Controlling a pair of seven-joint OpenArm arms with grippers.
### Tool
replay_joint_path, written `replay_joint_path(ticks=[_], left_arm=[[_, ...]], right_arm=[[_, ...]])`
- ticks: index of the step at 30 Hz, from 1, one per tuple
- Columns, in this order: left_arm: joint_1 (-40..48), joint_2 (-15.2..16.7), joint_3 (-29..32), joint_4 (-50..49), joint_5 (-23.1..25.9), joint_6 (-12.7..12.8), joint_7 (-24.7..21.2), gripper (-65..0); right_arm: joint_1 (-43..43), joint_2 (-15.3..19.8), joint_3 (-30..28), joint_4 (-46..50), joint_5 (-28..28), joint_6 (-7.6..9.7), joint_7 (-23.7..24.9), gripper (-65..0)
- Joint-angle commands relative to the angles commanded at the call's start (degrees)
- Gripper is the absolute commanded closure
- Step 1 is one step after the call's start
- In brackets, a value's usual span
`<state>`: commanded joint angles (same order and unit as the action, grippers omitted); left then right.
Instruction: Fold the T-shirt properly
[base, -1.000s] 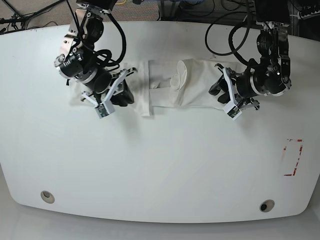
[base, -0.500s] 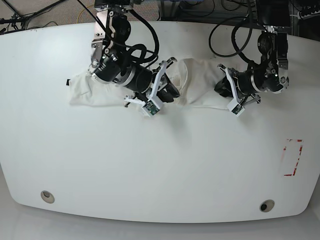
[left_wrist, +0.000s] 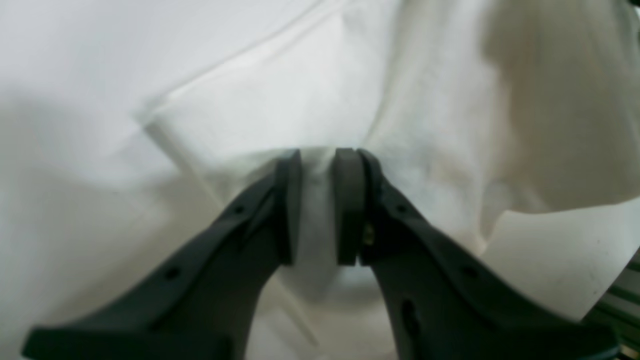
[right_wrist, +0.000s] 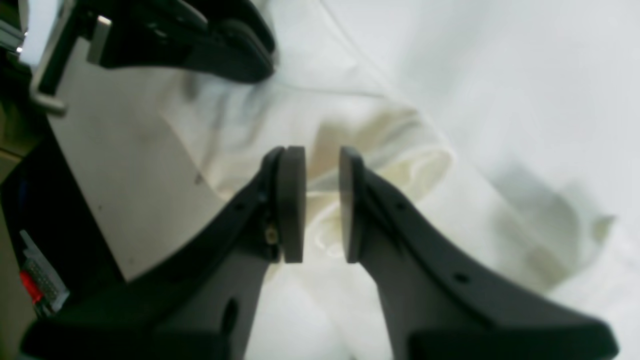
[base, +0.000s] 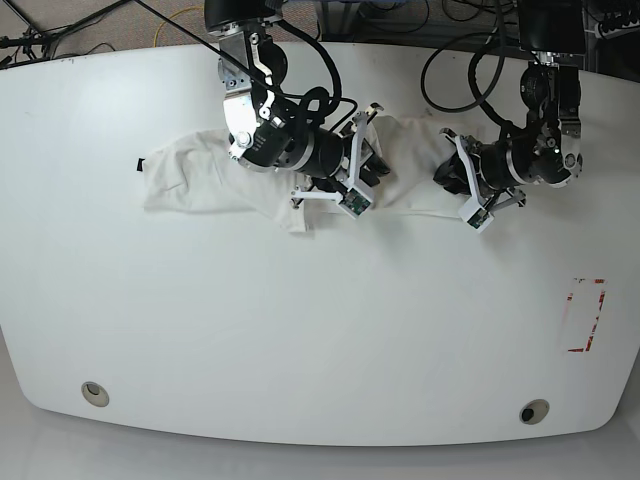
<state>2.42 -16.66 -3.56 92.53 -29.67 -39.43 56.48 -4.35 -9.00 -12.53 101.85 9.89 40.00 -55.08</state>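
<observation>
The T-shirt (base: 215, 175) lies stretched in a long white band across the far half of the table (base: 300, 340), running from a small black tag at its one end, on the base view's left, to the bunched end under my left arm on that view's right; its middle is heaped and partly hidden under my right arm; a narrow flap of cloth hangs toward the near side just below that arm; my right gripper (right_wrist: 322, 202) is down over the middle of the shirt, its two dark pads standing a narrow gap apart with a rolled, cream-shaded fold of the cloth (right_wrist: 400, 150) showing in the gap, though I cannot tell from the wrist view whether the pads actually pinch that fold or only frame it from above; my left gripper (left_wrist: 318, 205) is at the other end of the shirt, its pads likewise close together with white fabric (left_wrist: 280, 100) filling the slot between them and bulging up just past the fingertips, so I read it as clamped on the shirt; in that left wrist view a straight hem runs diagonally across the cloth above the pads, and a bare patch of table shows at the lower right beside the shirt's edge; the two arms sit near each other over the shirt, apart and not touching; a red-marked rectangle (base: 585, 315) sits on the table well away from the shirt, and two round holes (base: 94, 391) lie near the table's near edge.
</observation>
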Motion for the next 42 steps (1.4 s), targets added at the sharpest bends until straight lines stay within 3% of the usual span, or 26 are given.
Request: replay_joint_path(ticks=[6,9,13,21,27,30,32,33,38,42], left_arm=[[0.00,0.00,0.00,-0.18,0.18,0.00,0.00,-9.7],[-0.09,-0.09,0.00,-0.26,0.18,0.00,0.00,-9.7],[0.00,-0.09,0.00,-0.26,0.18,0.00,0.00,-9.7],[0.00,-0.09,0.00,-0.35,0.18,0.00,0.00,-9.7],[0.00,-0.09,0.00,-0.18,0.18,0.00,0.00,-9.7],[0.00,-0.09,0.00,-0.18,0.18,0.00,0.00,-9.7],[-0.09,-0.09,0.00,-0.26,0.18,0.00,0.00,-9.7],[-0.09,-0.09,0.00,-0.26,0.18,0.00,0.00,-9.7],[0.00,-0.09,0.00,-0.35,0.18,0.00,0.00,-9.7],[0.00,-0.09,0.00,-0.35,0.18,0.00,0.00,-9.7]], right_arm=[[-0.53,0.00,0.62,-0.88,-6.15,0.00,2.02,-11.6],[-0.97,0.78,4.04,0.09,-8.70,0.00,2.20,-11.6],[-1.32,2.80,8.79,1.58,-8.09,0.00,2.29,-11.6],[-1.93,8.34,18.64,8.18,0.70,0.00,-0.18,-11.6],[-2.02,9.13,31.03,11.43,9.49,0.00,-3.52,-13.6],[-1.85,9.13,37.36,11.43,13.01,0.00,-4.84,-24.4],[-1.76,9.13,40.88,11.25,14.59,0.00,-5.10,-34.6],[-1.76,9.13,43.08,11.16,15.30,0.00,-5.27,-43.0],[-1.58,9.13,49.32,9.58,16.00,0.00,-5.27,-63.3],[0.00,9.22,55.12,5.19,18.55,0.00,-5.36,-65.0]])
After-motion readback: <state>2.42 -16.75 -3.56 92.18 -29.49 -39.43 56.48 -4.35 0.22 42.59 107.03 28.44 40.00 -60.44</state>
